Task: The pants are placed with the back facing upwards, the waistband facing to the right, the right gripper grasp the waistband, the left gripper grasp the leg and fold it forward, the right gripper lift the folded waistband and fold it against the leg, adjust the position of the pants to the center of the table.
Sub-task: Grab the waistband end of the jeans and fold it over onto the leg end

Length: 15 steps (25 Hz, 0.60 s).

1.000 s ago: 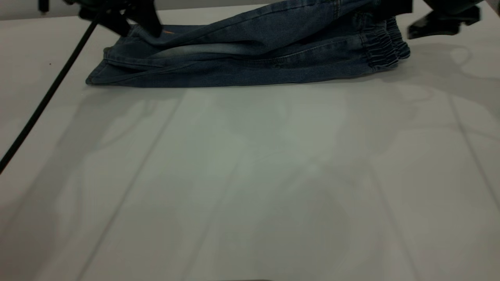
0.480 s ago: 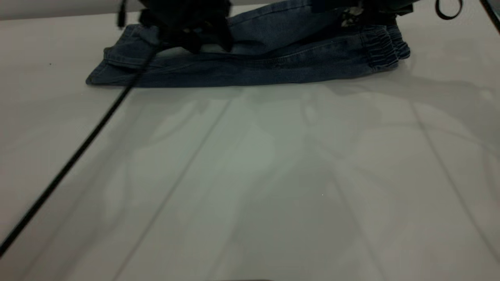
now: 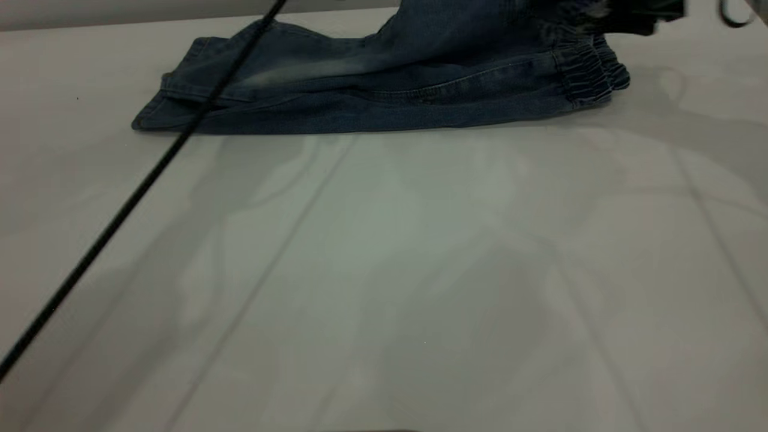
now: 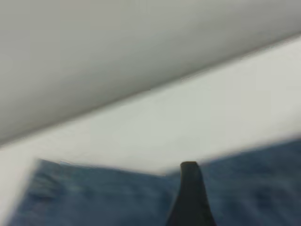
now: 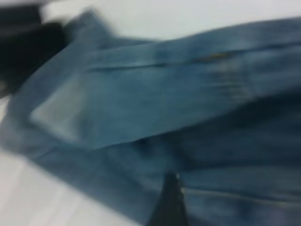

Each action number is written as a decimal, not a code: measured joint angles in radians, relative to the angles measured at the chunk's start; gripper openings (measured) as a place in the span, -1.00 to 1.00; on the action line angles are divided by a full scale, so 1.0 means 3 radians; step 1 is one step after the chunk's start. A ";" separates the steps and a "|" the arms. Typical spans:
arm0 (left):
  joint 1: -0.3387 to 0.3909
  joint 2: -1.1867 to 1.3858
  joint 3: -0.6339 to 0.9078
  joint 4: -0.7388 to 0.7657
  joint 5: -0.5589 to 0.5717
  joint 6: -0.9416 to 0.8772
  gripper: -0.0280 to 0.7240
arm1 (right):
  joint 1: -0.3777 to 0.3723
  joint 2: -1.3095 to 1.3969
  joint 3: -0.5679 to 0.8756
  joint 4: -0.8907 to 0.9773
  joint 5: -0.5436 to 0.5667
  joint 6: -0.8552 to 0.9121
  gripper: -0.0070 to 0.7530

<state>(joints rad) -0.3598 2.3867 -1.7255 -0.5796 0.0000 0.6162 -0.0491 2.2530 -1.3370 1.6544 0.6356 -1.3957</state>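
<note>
The blue denim pants (image 3: 372, 102) lie at the far side of the table (image 3: 384, 270), folded lengthwise, hems to the left. The gathered waistband (image 3: 591, 72) is at their right end. No print shows, so I cannot tell which layer is the printed leg. A pale faded patch (image 3: 300, 69) faces up. My right gripper (image 3: 636, 15) is above the waistband, shut on its top layer, and the denim rises toward it. The right wrist view is filled with denim (image 5: 178, 94) behind one finger (image 5: 169, 202). My left gripper (image 4: 235, 193) hovers open over the pants (image 4: 94, 197), outside the exterior view.
A black cable (image 3: 138, 192) runs diagonally from the top middle across the pants' left end to the left edge. A dark shape (image 5: 28, 42) sits beyond the pants' hem end in the right wrist view. Bare tabletop stretches in front of the pants.
My left gripper moved away from the top layer's hem end and rose out of the exterior view. That layer now lies flat. The right gripper stays at the waistband.
</note>
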 joint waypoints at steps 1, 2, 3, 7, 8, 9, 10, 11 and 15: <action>0.0000 -0.0047 -0.0001 -0.0002 0.0331 0.0000 0.44 | -0.0059 0.0000 0.0000 -0.0019 -0.0064 0.0060 0.53; -0.0003 -0.0069 -0.0004 -0.0002 0.0590 0.0000 0.44 | -0.0134 0.0000 0.0000 -0.0039 -0.0131 0.0098 0.53; -0.0003 -0.0081 -0.0004 -0.0002 0.0858 0.0000 0.44 | -0.0208 0.0000 0.0000 -0.0063 -0.0192 0.0129 0.53; -0.0003 -0.0081 -0.0004 0.0007 0.1302 0.0000 0.44 | -0.0403 0.0032 0.0000 -0.0156 -0.0412 0.0172 0.53; -0.0003 -0.0081 -0.0004 0.0007 0.1296 0.0000 0.44 | -0.0412 0.0065 0.0000 -0.0159 -0.0435 0.0172 0.53; -0.0003 -0.0081 -0.0004 0.0010 0.1290 0.0000 0.44 | -0.0416 0.0104 0.0000 -0.0159 -0.0444 0.0163 0.53; -0.0003 -0.0081 -0.0004 0.0010 0.1282 0.0000 0.44 | -0.0416 0.0144 0.0000 -0.0159 -0.0444 0.0134 0.53; -0.0003 -0.0081 -0.0004 0.0010 0.1279 0.0000 0.44 | -0.0406 0.0198 0.0000 -0.0151 -0.0452 0.0080 0.53; -0.0003 -0.0083 -0.0004 0.0010 0.1271 0.0000 0.44 | -0.0398 0.0363 -0.0030 -0.0024 -0.0504 -0.0401 0.53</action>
<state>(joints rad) -0.3606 2.3618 -1.7266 -0.5766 0.3813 0.6162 -0.1685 2.3618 -1.3461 1.6473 0.4844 -1.5159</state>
